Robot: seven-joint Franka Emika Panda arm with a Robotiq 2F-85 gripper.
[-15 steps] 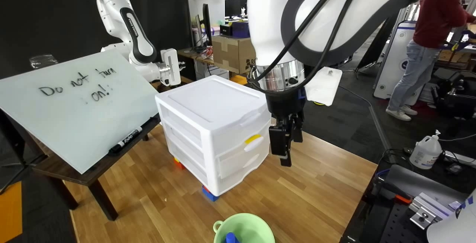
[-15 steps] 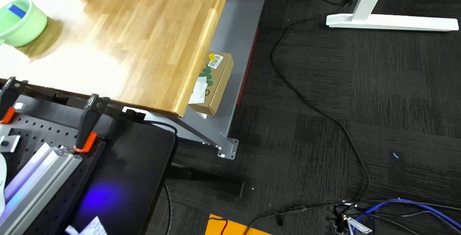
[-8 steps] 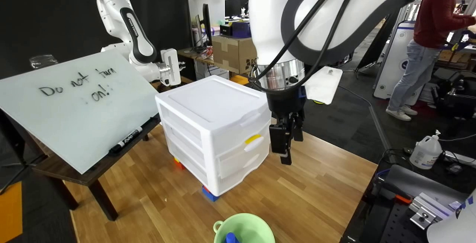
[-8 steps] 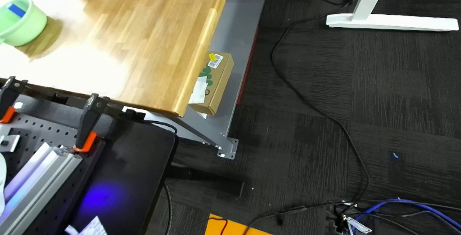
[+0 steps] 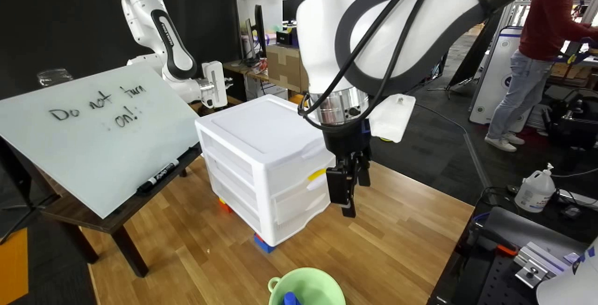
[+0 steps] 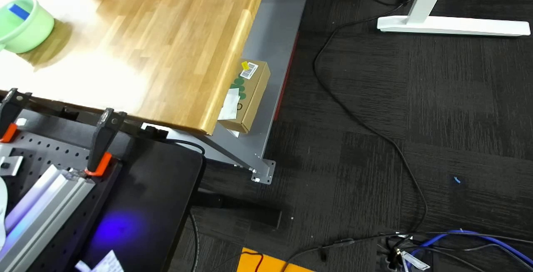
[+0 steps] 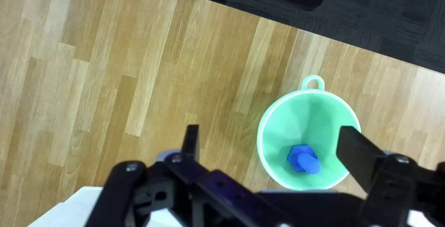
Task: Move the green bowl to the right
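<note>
Arm (image 5: 317,29): glossy white, chunky dark grey ring (image 5: 345,39)
Cables (image 5: 405,36): two black ones, just run along the outside
Wrist collar (image 5: 335,105): shiny silver metal
Tool (image 7: 269,133): black, kinda blocky, little silver screws (image 7: 132,166)
Plate (image 5: 392,118): plain white, rounded corners

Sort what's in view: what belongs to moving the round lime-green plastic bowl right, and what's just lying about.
For the job:
round lime-green plastic bowl
open black fingers

Just lying about:
blue piece with hexagonal base, in the bowl, likely to ride along
white plastic drawer unit
rectangular white writing board
black-and-white marker
white plastic pump bottle
</note>
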